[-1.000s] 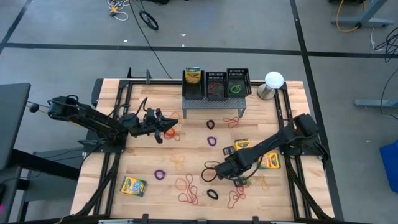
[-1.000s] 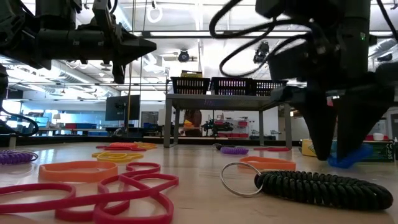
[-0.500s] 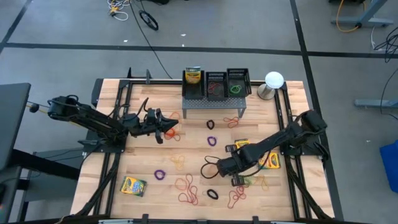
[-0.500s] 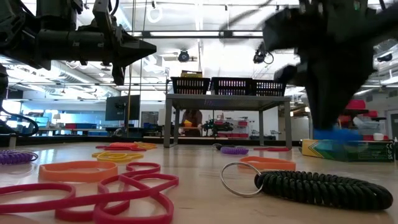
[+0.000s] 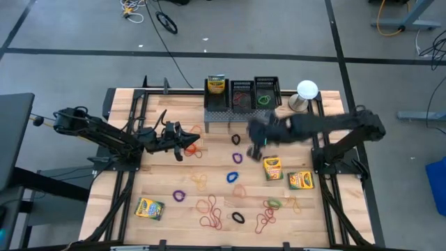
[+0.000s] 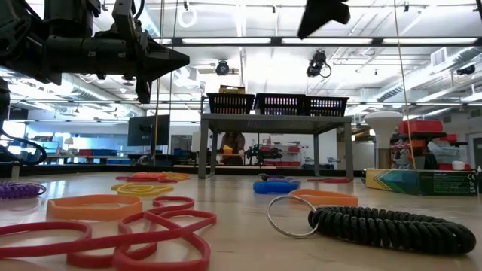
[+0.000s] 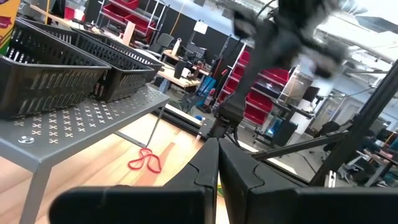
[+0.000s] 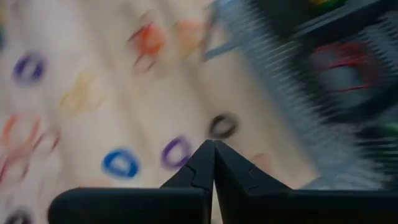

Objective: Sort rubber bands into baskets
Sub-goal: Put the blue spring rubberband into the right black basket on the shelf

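At centre frame from above, the right gripper (image 5: 256, 132) is pinched shut, seemingly empty, below the baskets (image 5: 242, 95). A blue band (image 5: 233, 177) lies lower; open wide before descending squarely. The left gripper (image 5: 189, 144), shut, waits centre-left.

A wooden worktop (image 5: 160, 216) carried a grey perforated metal stand (image 5: 237, 117) at its far edge. One yellow-green crayon box (image 5: 217, 86) stood on that stand's left end. Three more lay flat: one (image 5: 149, 208) near the front left, two (image 5: 272, 168) (image 5: 300, 180) just beside each other on the right. A white dome-shaped object (image 5: 306, 90), possibly a lamp, stood at the far right corner. A black coiled cord with a metal ring (image 6: 392, 228) lay nearest the low camera.
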`<state>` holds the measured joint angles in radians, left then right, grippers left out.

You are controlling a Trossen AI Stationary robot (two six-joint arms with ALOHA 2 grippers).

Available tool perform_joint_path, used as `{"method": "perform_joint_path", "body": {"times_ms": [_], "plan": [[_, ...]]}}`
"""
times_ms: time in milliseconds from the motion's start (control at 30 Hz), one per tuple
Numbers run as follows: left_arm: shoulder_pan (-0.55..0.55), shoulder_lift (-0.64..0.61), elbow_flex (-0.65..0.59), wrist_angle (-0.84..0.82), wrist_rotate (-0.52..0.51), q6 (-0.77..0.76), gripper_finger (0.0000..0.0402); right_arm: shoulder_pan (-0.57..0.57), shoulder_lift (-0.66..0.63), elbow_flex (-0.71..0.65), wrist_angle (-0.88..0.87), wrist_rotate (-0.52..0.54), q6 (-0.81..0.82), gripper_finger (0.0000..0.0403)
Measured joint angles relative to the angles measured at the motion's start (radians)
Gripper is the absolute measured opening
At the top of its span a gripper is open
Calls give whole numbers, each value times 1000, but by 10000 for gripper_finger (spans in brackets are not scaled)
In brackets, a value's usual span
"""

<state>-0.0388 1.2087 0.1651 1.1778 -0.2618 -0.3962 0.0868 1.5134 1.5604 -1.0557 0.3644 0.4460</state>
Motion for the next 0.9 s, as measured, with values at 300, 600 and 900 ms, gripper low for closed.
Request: {"method": "perform_joint_path", "body": {"times_ms": [300,600,900], "plan": [[0,0,0,0,0,0,18,-1,93,-74,128,-121,-117,15],[0,0,0,1,0,0,18,123,377,-120,344,-271,-105,40],[0,0,0,1,0,0,18,112,580,2,248,-287,-289,145]]}}
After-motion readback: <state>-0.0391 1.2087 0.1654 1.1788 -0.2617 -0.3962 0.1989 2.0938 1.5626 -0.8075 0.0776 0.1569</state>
